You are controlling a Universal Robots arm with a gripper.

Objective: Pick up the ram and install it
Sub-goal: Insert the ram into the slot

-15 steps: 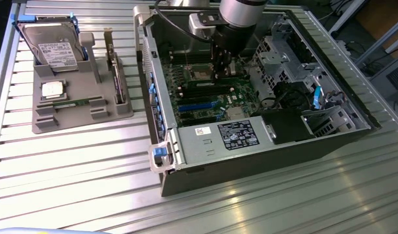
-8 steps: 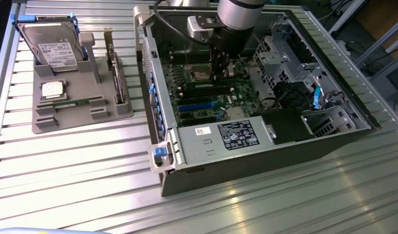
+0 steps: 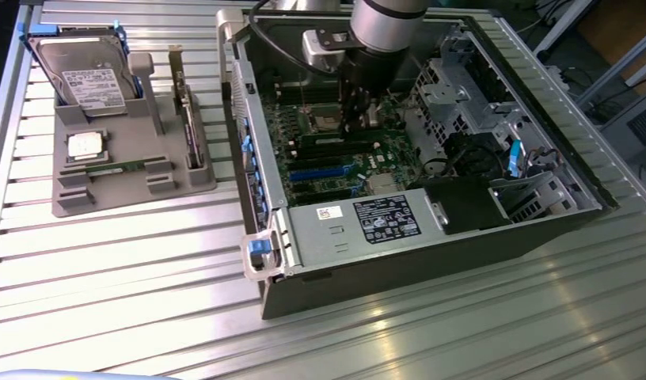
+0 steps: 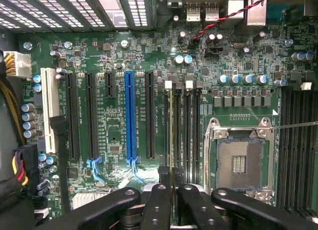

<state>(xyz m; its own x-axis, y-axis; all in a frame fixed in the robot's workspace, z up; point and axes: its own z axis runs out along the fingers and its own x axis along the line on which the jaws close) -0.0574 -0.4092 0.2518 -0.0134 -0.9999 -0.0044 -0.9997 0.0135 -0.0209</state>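
End effector (image 4: 171,200) pinched on the ram (image 4: 171,135), edge-on above the green motherboard (image 4: 114,66).

A ribbed metal tabletop (image 3: 143,261) carries two things. An open computer case (image 3: 408,261) lies on its side toward the exterior view's right. A grey parts holder (image 3: 123,186) sits just beside it, on the left.

A robotics lab or assembly test bench, going by the ribbed aluminium table (image 3: 133,261). An opened computer case (image 3: 408,261) laid on it, beside a grey fixture tray (image 3: 133,186) holding a hard drive (image 3: 85,75). Cables and equipment racks (image 3: 619,71) behind.
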